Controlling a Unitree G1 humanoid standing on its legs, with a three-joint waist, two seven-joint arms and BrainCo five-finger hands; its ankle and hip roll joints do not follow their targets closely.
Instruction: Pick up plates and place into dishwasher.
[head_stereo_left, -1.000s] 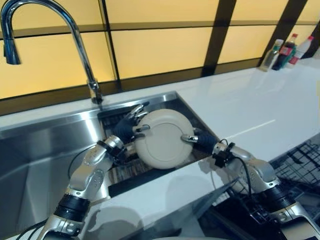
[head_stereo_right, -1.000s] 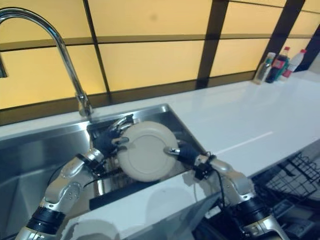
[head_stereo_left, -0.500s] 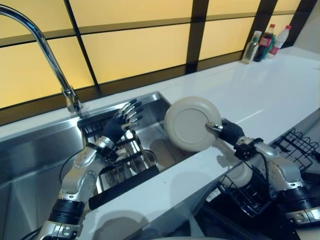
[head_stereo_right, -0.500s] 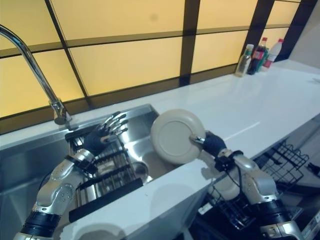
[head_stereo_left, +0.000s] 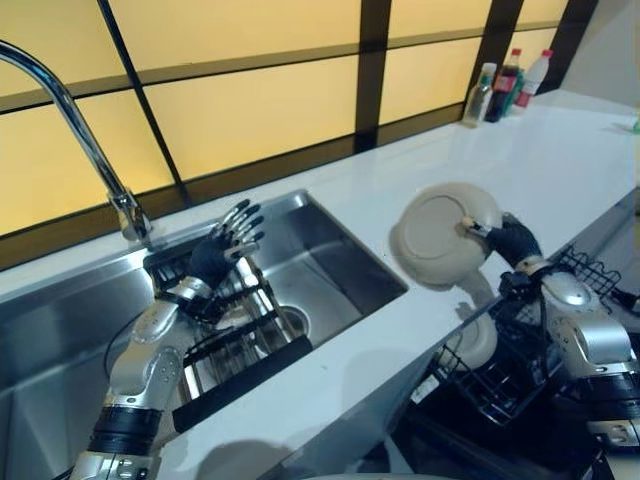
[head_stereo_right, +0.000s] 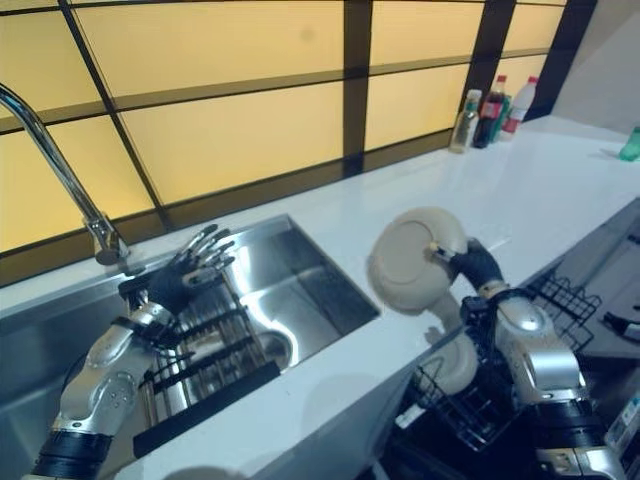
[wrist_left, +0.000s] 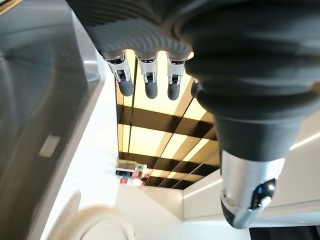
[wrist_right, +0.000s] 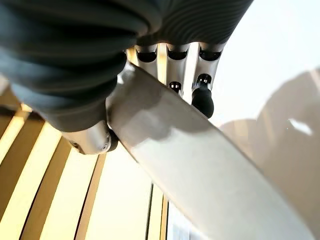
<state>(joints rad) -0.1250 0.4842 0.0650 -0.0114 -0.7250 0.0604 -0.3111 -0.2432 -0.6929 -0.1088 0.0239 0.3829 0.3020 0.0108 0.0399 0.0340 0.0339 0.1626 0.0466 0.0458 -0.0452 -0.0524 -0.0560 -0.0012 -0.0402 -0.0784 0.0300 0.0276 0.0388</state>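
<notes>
**Plate held over desk edge**

Right robot hand (head_stereo_left: 512, 240) pinches beige plate (head_stereo_left: 440, 235) by its rim, tilted above white desk (head_stereo_left: 560, 160). Left robot hand (head_stereo_left: 222, 248), fingers spread, over sink (head_stereo_left: 330, 265) rack (head_stereo_left: 235, 335). Bottles (head_stereo_left: 500, 85) at 1 o'clock; wire basket (head_stereo_left: 520, 360) at 4 o'clock.

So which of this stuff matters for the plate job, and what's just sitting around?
Job:
- plate, pinched at its rim by the right hand
- dishwasher rack, black wire, below the counter edge
- left hand, open over the sink

Lying about:
- faucet
- bottles at the counter's far end
- sink grid
</notes>
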